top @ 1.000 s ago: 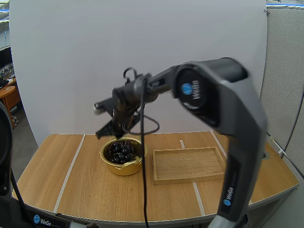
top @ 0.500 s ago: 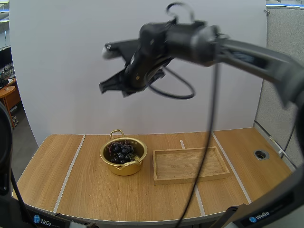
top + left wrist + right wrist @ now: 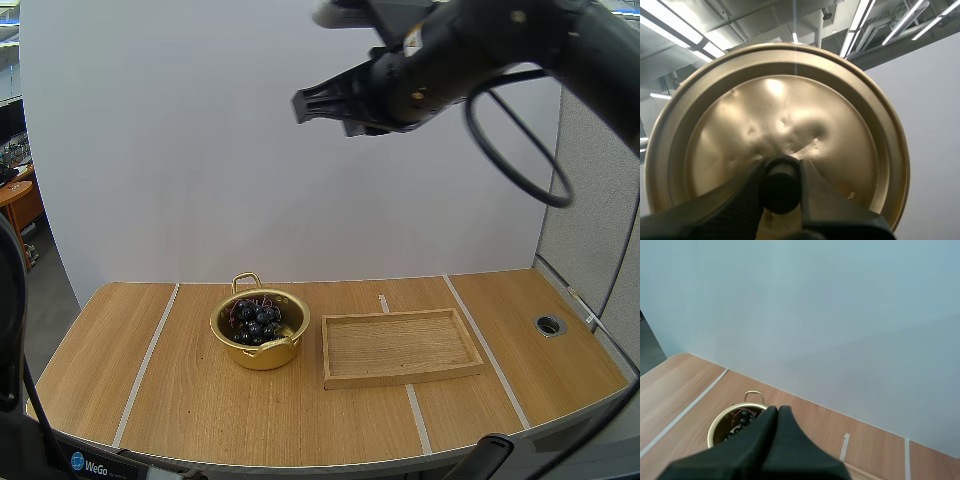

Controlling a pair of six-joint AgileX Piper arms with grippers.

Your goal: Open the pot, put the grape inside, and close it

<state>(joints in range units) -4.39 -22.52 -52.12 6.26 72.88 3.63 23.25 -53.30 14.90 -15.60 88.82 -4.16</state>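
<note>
The left gripper [image 3: 781, 172] is clamped on the black knob [image 3: 781, 192] of the gold lid [image 3: 775, 110], one finger on each side and the round top of the lid spread wide behind them. The lid is off the pot, but I cannot tell how far away it is being held.

The pot [image 3: 262, 354] stands open on the table [image 3: 180, 400], and the dark grapes [image 3: 256, 320] already lie inside it, below the rim. Just to the right of the pot is the wooden tray [image 3: 400, 345], with a narrow gap between them and nothing on it.

Farther right and well above the pot, the right gripper [image 3: 300, 104] hangs in the air. Its fingers are pressed together into a single dark wedge and carry nothing. From that arm's own view the tip points past the pot toward the white wall.

Opening and loading look done, so I judge closing to be the step in hand. The next move falls to the left arm. It must bring the lid over the pot, turn it level with the knob uppermost, and centre it on the rim between the two handles. It should then lower the lid until it seats and only then let go of the knob. The right arm looks high enough to be out of that path.
</note>
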